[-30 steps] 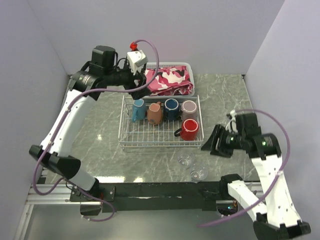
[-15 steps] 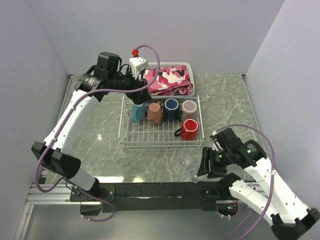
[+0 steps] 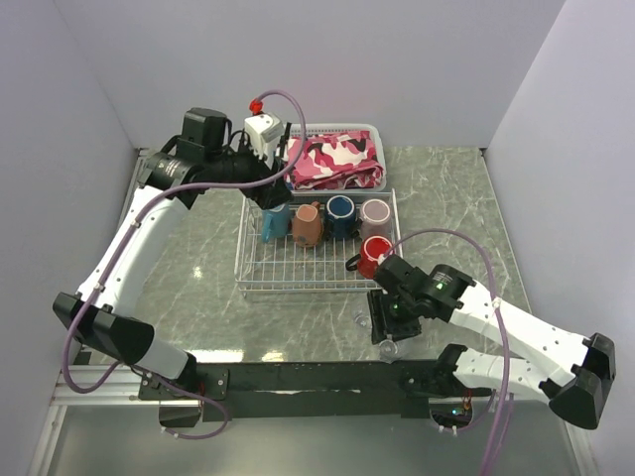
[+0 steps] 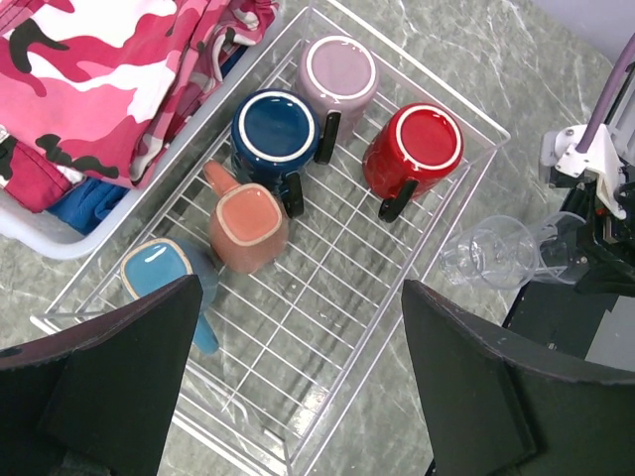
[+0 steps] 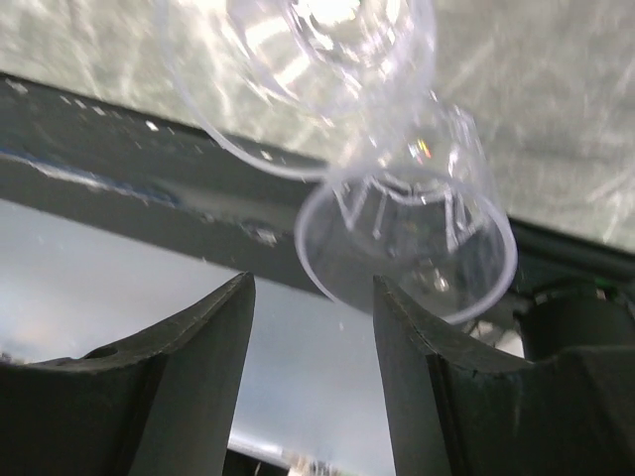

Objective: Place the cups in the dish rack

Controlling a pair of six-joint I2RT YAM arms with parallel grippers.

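Five mugs stood in the white wire dish rack point(image 3: 298, 270) at the middle of the top view. The teal mug point(image 3: 275, 216), terracotta mug point(image 3: 307, 224), navy mug point(image 3: 340, 213) and mauve mug point(image 3: 375, 213) made a row along its upper side, and the glossy red mug point(image 3: 376, 256) sat below the mauve one, handle to the left. Two clear glasses point(image 4: 486, 253) stood upright, touching, on the grey marbled surface point(image 3: 198, 268) just below the rack's lower right corner. The right tool point(image 5: 313, 288) hung over them with its fingers apart, gripping neither. The left tool point(image 4: 303, 288) hovered above the rack's upper left corner, fingers spread wide and empty. Above the rack sat a white basket point(image 3: 375, 129) holding pink camouflage cloth point(image 3: 332, 159).
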